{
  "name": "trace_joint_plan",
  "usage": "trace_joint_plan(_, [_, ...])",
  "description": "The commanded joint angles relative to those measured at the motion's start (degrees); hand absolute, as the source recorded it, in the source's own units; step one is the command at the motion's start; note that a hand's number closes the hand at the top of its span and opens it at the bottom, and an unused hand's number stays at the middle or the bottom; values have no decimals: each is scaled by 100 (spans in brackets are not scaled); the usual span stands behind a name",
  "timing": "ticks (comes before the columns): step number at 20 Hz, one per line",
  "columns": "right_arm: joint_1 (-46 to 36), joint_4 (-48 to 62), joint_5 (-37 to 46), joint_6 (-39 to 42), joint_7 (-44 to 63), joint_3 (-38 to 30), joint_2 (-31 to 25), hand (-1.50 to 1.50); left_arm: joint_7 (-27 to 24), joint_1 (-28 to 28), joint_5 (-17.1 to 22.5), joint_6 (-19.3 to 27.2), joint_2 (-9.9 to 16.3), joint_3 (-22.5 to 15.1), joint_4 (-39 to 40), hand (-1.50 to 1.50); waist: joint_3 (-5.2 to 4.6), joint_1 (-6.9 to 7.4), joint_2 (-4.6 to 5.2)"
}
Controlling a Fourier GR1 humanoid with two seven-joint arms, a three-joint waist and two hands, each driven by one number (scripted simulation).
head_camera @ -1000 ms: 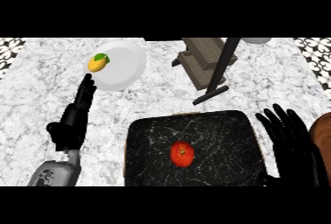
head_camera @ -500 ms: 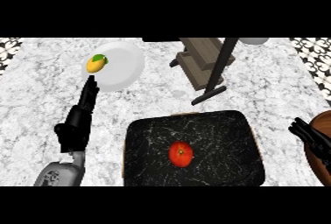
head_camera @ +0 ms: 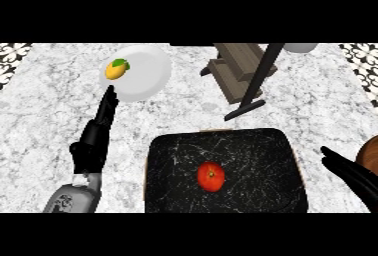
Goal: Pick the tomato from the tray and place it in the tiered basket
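Note:
A red tomato [head_camera: 211,176] lies near the middle of the dark tray [head_camera: 177,155] at the bottom centre. The tiered basket [head_camera: 240,67], wooden with a black post, stands at the top right of centre. My right hand [head_camera: 353,175] shows at the lower right edge, right of the tray, fingers straight and pointing up-left, holding nothing. My left hand [head_camera: 94,135] rests open left of the tray, fingers stretched up toward the plate. Neither hand touches the tomato.
A white plate [head_camera: 144,75] with a yellow-green fruit [head_camera: 116,68] sits at the upper left. A white object [head_camera: 299,47] peeks in at the top right. A brown round object [head_camera: 369,155] shows at the right edge. Marble counter surrounds the tray.
My right hand has dropped from beside the tray's right side down toward the lower right corner, then edged back in slightly. The left hand and tomato have stayed put.

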Motion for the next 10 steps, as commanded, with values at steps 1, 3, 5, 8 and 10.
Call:
trace_joint_plan(1, [-408,-1125,407,5,1813,608,-258,-150,-49,-84,9,-26,-54,5,80,0,3,54,18])
trace_joint_plan(3, [-1100,-817,342,-3,2403,991,-235,-150,55,-109,-1,-72,6,13,-32,0,10,168,29])
trace_joint_plan(5, [-1671,-823,383,-102,3010,1481,-52,-150,62,-180,-84,7,-126,-81,24,0,9,171,25])
trace_joint_plan(8, [-2632,-377,661,-44,3609,2194,254,-150,245,-213,-7,-145,-34,-37,-64,0,15,180,13])
trace_joint_plan(10, [-3294,-82,528,46,4125,2554,612,-150,137,-79,13,-146,-60,-14,-124,0,22,153,11])
